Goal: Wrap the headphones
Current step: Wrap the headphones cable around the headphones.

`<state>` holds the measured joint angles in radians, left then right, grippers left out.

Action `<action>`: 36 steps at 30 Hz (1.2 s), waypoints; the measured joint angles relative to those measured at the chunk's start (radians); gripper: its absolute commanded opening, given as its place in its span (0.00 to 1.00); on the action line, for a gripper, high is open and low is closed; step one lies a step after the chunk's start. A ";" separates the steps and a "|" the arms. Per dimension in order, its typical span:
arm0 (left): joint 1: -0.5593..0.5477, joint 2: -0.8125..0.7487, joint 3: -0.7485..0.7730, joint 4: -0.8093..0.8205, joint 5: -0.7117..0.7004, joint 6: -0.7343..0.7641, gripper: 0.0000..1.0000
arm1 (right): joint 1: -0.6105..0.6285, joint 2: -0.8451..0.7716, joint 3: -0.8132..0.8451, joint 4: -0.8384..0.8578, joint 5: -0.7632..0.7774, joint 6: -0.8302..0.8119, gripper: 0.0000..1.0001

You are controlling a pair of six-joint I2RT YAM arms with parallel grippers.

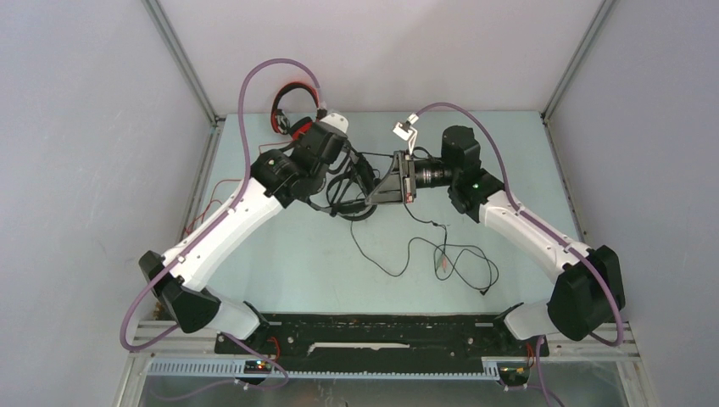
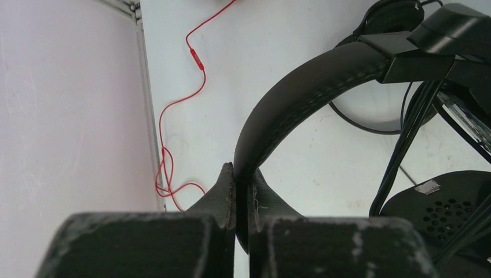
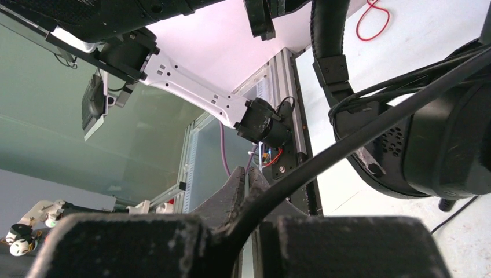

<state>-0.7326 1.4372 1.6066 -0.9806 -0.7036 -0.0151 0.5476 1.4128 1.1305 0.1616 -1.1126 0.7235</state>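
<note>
Open table [image 1: 322, 271] nearside; loose cable [image 1: 392, 274] across right-centre.

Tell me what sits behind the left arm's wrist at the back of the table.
A red headset: its band shows beyond the left arm. The arm covers only part of one earcup, so both can be seen.

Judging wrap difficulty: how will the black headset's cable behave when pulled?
Probably floppy: the black cable lies in loose curls on the table. It likely straightens under pull. Crossing loops may snag.
</note>
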 measured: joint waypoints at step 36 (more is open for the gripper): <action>0.080 -0.218 -0.139 0.328 -0.132 -0.469 0.00 | 0.128 0.106 0.008 -0.031 0.207 -0.172 0.16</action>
<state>-0.6521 1.2190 1.4677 -0.6525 -0.8356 -0.4839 0.6754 1.5192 1.1389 0.1307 -0.9058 0.5518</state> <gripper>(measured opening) 0.037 0.159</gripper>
